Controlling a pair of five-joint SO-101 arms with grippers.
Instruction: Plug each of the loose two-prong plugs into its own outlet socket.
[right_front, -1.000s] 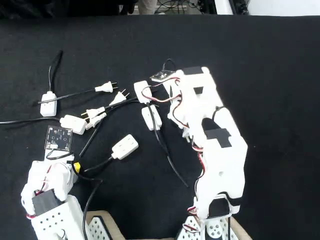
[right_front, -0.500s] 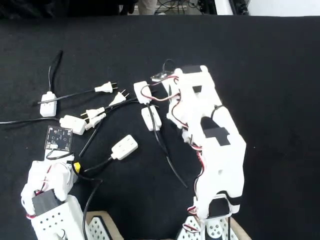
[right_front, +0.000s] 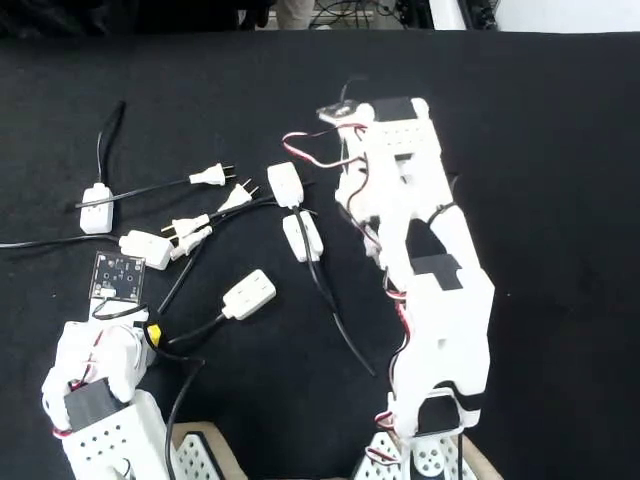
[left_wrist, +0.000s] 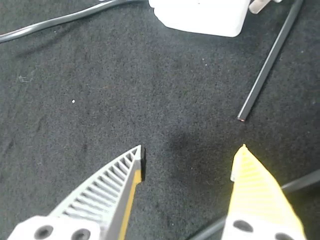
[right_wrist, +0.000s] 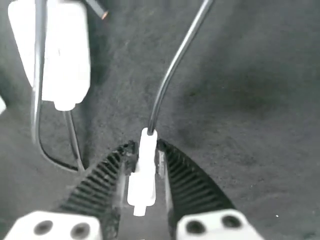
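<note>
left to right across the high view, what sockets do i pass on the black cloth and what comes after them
small white socket block on a black cord → white rectangular socket block → angled white socket block → oblong white socket block → white right arm

I count five white outlet sockets (right_front: 97, 208) (right_front: 145, 248) (right_front: 250, 292) (right_front: 285, 183) (right_front: 303, 235) on the one black table (right_front: 560, 150). From the high view I can make out slots on only one of them, so take five as my best reading. Of the loose two-prong plugs (right_front: 210, 176) (right_front: 237, 196) (right_front: 185, 225) (right_front: 196, 238), four lie on the table. A fifth, the held plug (right_wrist: 142, 185), is pinched between the jaws of the right gripper (right_wrist: 145, 147) — five plugs in all. Then two arms, the left arm (right_front: 100, 385) and the right arm (right_front: 435, 290), and two grippers, counting the left gripper (left_wrist: 192, 150).
</note>
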